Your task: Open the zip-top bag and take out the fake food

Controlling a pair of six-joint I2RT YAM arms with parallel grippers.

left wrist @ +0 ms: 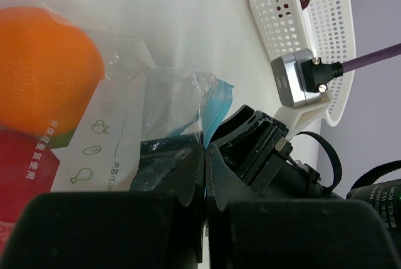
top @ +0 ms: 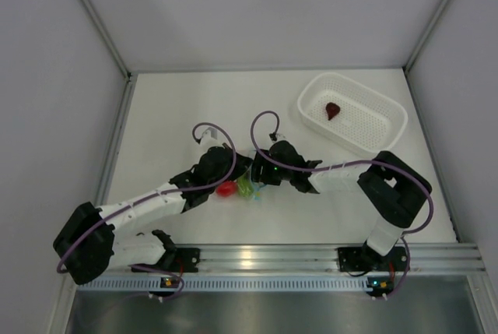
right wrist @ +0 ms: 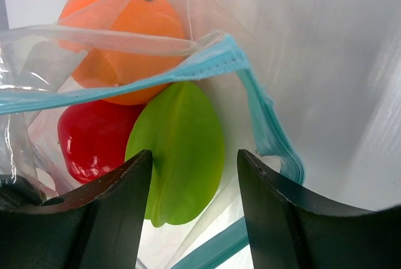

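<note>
The zip-top bag [top: 250, 188] lies between my two grippers on the white table, its teal zip strip [right wrist: 266, 115] pulled apart. Through the clear plastic I see the fake food: an orange ball [right wrist: 125, 37], a red ball [right wrist: 94, 137] and a lime-green oval piece [right wrist: 185, 143]. A dark maroon piece [top: 332, 110] lies in the white basket. My left gripper [left wrist: 205, 151] is shut on the bag's edge by the zip strip. My right gripper [right wrist: 194, 156] stands open at the bag's mouth, its fingers [right wrist: 119, 206] either side of the green piece.
The white perforated basket [top: 381, 128] sits at the back right, also seen in the left wrist view as the basket [left wrist: 326, 37]. The right arm's wrist camera [left wrist: 297, 79] is close in front of the left gripper. Grey walls enclose the table.
</note>
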